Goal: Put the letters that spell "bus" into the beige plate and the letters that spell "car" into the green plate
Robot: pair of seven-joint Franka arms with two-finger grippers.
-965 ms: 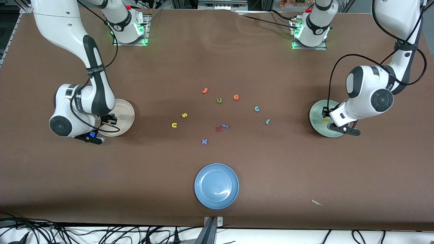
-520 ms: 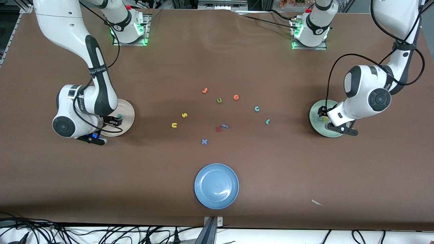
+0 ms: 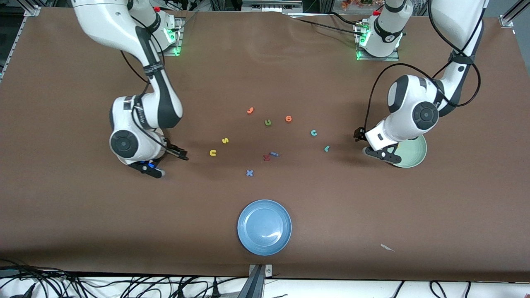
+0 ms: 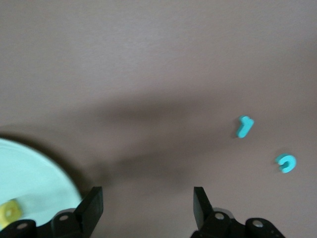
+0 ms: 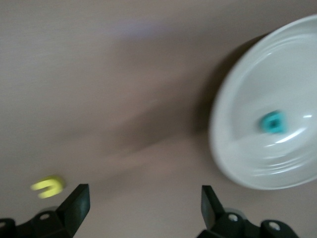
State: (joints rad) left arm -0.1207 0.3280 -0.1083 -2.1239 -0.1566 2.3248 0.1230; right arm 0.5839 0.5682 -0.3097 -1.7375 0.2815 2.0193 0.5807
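Two grippers were seen open and empty: the left gripper point(image 4: 147, 210) beside the green plate point(image 3: 416, 156), the right gripper point(image 5: 143, 210) beside the beige plate point(image 5: 262, 124). From the green plate, the teal "r" point(image 3: 326, 148) lay toward the table's middle, straight ahead of the left fingers point(image 4: 93, 206); the yellow "u" point(image 3: 213, 153) was closest to the right gripper.

Even, bright overhead light fills the front view, which is sharp across the brown table point(image 3: 265, 74). Soft dark shadows spread beneath both arms. A white glint sits on the blue plate point(image 3: 248, 231). Both wrist views are smeared by blur, the right one more heavily.
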